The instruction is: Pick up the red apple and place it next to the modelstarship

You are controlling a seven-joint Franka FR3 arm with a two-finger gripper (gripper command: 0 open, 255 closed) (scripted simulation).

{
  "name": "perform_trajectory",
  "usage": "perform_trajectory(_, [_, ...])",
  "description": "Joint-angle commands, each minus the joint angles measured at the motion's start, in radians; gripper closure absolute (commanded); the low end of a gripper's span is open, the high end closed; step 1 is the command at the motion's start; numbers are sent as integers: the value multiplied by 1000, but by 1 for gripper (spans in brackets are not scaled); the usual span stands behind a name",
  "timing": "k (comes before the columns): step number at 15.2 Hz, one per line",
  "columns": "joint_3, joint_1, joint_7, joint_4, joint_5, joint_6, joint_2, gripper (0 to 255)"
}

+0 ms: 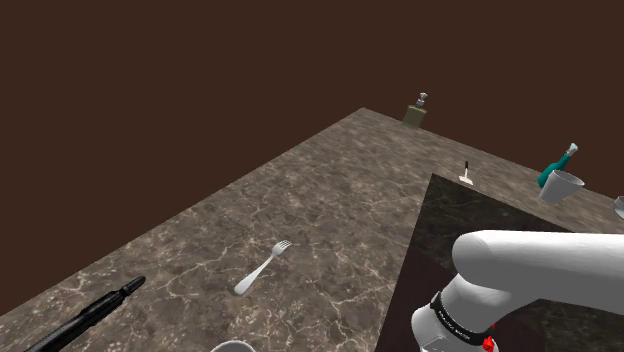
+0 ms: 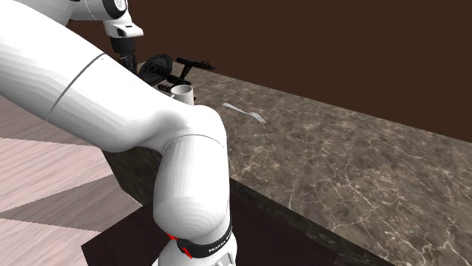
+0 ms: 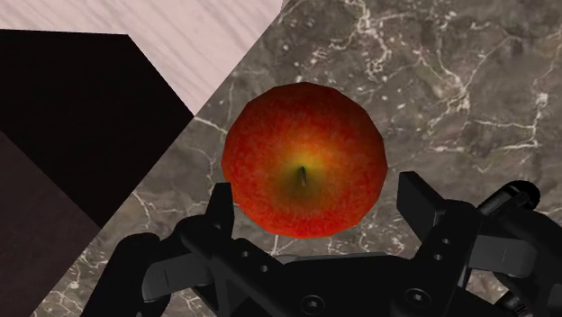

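A red apple [image 3: 304,160] with a yellow patch around its stem sits on the brown marbled counter [image 3: 450,81], near the counter's edge. My gripper [image 3: 320,194] is open and straddles the apple. One finger [image 3: 223,205] is right at the apple's side, and a small gap shows at the other finger [image 3: 420,203]. A long black object, apparently the model starship [image 1: 88,316], lies at the lower left of the shoulder view. In the second exterior view the starship [image 2: 163,69] shows at the counter's far end, just beyond my wrist [image 2: 122,34].
A fork [image 1: 264,268] lies mid-counter, also seen as the fork [image 2: 246,112]. A white cup [image 2: 182,92] stands by the starship. At the back are a small bottle [image 1: 419,110], a teal bottle [image 1: 556,165] and a white cup [image 1: 560,186]. Pale floor [image 3: 135,16] lies beyond the counter edge.
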Motion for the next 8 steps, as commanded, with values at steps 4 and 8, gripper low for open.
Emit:
perform_trajectory(4, [-35,-19,30,97,-45,-96,35,0])
perform_trajectory(8, [-35,-19,30,97,-45,-96,35,0])
